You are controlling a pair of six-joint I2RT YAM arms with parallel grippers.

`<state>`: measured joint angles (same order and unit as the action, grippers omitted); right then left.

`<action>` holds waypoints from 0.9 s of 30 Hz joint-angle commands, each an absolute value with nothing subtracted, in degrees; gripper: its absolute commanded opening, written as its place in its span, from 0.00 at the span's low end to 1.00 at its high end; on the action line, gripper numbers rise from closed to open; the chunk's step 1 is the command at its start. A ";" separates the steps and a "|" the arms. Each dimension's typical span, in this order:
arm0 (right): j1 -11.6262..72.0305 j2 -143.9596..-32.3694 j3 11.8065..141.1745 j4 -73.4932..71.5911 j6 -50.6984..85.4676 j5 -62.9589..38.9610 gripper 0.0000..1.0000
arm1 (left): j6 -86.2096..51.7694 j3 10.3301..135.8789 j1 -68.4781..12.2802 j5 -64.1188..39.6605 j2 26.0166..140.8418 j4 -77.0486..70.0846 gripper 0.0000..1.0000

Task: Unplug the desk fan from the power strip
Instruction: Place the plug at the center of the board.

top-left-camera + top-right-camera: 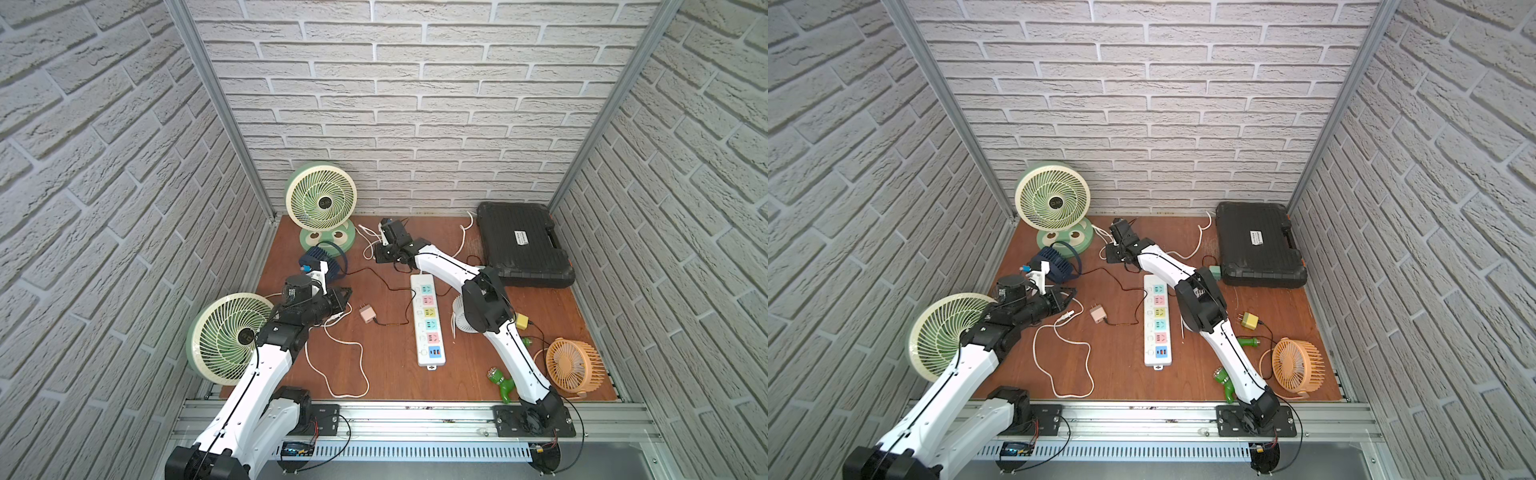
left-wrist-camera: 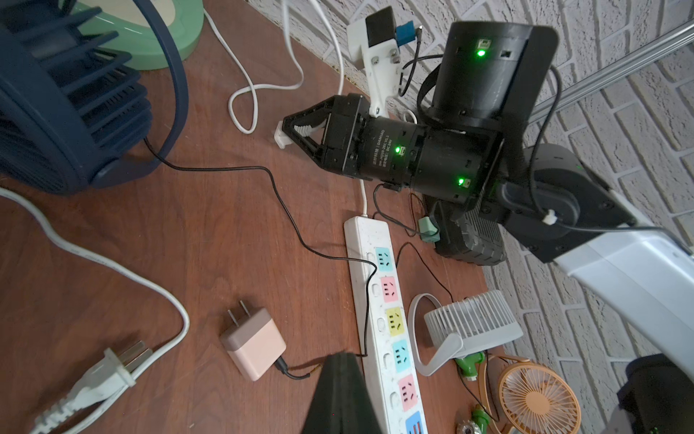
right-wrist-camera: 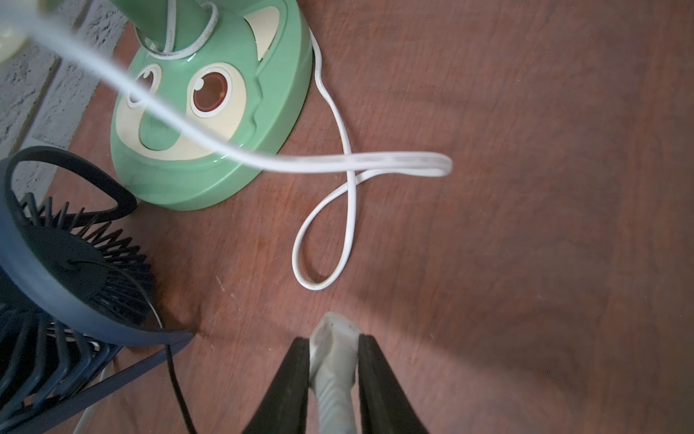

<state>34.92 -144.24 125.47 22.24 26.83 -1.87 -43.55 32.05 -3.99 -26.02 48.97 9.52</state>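
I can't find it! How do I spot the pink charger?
Find the long white power strip mid-table. Beside it, toward the left gripper, lies the pink charger. It's the only pink block, with two metal prongs and a thin black cable; the nearby plug is white.

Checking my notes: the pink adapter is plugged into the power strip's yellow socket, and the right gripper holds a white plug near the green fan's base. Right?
Not quite. The pink adapter is not in any socket: it lies on the table beside the power strip, prongs bare, as the left wrist view shows. The right gripper does hold a white plug near the green fan's base.
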 commanded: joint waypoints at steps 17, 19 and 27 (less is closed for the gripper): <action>32.03 -126.00 108.22 19.47 22.01 -2.82 0.62 | -38.43 30.86 3.62 -26.86 52.87 4.57 0.05; 31.26 -122.73 104.79 19.51 21.36 -3.05 0.65 | -37.46 30.76 3.90 -24.81 52.84 3.98 0.07; 26.22 -107.82 89.50 18.66 19.58 -3.83 0.72 | -29.50 31.55 4.13 -15.43 54.39 2.19 0.15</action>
<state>27.44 -112.12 92.40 20.14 21.39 -3.95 -34.24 31.27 3.62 -20.43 53.71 5.39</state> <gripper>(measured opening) 0.720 0.145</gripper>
